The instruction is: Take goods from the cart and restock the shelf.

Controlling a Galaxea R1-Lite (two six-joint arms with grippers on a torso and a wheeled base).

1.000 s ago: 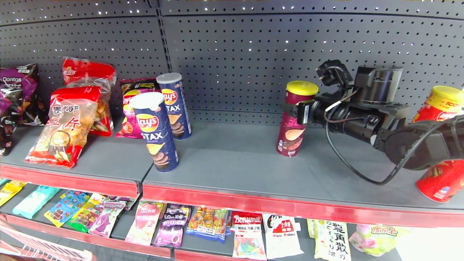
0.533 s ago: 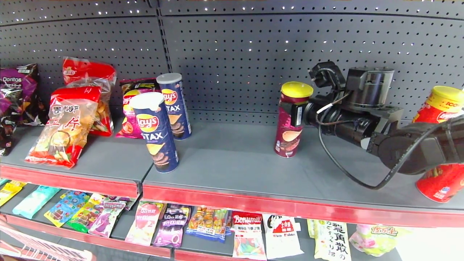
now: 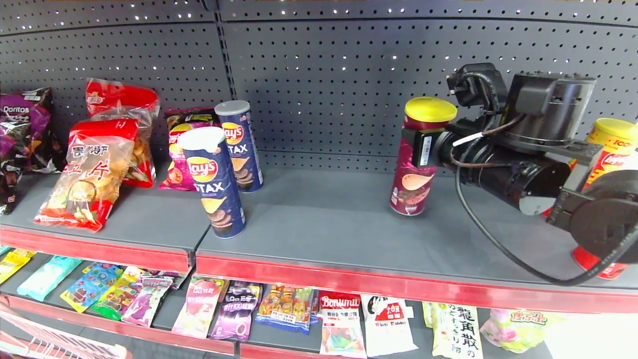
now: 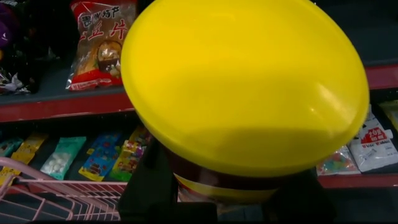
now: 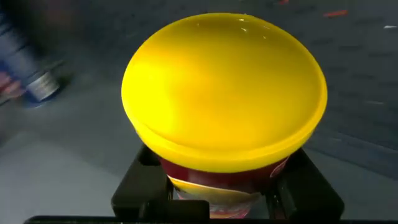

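Head view shows you the right gripper [image 3: 417, 147] clamped from the side on the upper body of the maroon can [image 3: 409, 184], just under its yellow lid [image 3: 430, 108]. The can leans a little, and its bottom is at the grey shelf [image 3: 324, 224]; you cannot tell if it touches. Behind the arm, on the right, stands a red can [image 3: 610, 144]. Well apart on the left stand two blue cans [image 3: 214, 182], and further left lean the snack bags [image 3: 94, 169]. In the left wrist view, the left gripper [image 4: 221, 198] is closed around a second can [image 4: 242, 87], also yellow-topped. Beyond it you see the pink cart [image 4: 56, 193] and coloured packets [image 4: 93, 158].
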